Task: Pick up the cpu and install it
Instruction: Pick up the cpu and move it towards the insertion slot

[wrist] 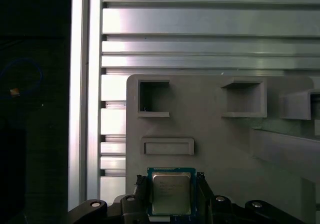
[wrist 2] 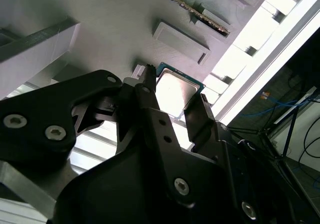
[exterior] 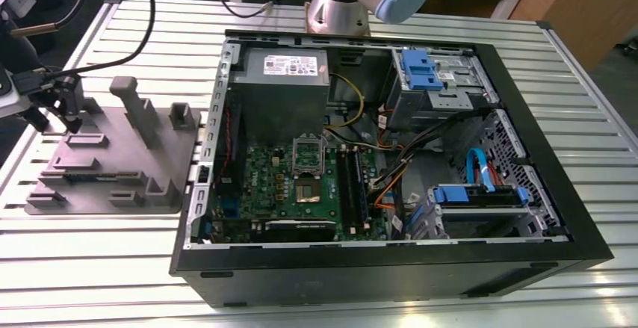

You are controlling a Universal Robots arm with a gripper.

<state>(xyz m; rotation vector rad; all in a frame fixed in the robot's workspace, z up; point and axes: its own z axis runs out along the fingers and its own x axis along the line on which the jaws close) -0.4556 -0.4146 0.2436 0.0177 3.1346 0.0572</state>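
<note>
Tool point(wrist: 170, 178) pinching cpu point(wrist: 170, 196): silver-grey square lid, green rim, at grey tray point(wrist: 225, 149).

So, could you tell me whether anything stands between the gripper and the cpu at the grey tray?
Nothing visible does. In the first wrist view the gripper holds the cpu between its fingers at the grey tray, with nothing between them.
</note>
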